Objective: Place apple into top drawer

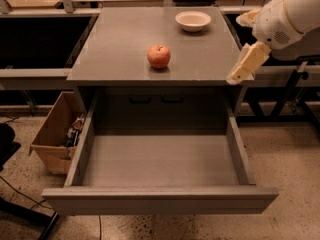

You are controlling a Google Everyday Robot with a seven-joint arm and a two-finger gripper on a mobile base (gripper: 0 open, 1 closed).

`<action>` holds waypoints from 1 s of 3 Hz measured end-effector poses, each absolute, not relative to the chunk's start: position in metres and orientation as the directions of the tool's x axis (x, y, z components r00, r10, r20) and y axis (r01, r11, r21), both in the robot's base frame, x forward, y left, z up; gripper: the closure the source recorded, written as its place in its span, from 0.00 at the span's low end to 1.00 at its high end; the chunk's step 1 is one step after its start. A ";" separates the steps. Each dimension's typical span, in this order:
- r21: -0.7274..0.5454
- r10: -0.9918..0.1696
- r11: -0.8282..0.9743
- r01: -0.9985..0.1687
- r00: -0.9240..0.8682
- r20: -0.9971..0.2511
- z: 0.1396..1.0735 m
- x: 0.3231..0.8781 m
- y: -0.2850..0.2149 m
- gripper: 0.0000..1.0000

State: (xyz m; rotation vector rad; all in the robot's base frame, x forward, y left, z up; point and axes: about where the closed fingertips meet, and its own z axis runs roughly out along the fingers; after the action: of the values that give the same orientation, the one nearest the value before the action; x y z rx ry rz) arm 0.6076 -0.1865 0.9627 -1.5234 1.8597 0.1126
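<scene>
The red apple sits upright on the grey cabinet top, near its middle front. The top drawer below is pulled fully out, and its grey inside holds nothing. My gripper, cream-coloured on a white arm, hangs at the cabinet top's right front corner. It is well to the right of the apple and a little above the surface. It holds nothing that I can see.
A shallow cream-white bowl stands at the back right of the cabinet top. An open cardboard box sits on the floor left of the drawer. Dark shelving flanks the cabinet on both sides. Two dark handles show below the top.
</scene>
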 end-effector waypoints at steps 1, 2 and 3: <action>-0.288 -0.626 0.338 -0.896 0.015 -0.780 0.945 0.682 -0.143 0.00; -0.216 -0.500 0.338 -0.916 0.020 -0.866 0.927 0.715 -0.115 0.00; -0.176 -0.447 0.329 -0.928 0.012 -0.895 0.916 0.737 -0.088 0.00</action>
State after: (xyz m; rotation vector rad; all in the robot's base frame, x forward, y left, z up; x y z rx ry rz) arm 0.7369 -0.0879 0.9156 -1.2744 1.6019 0.6084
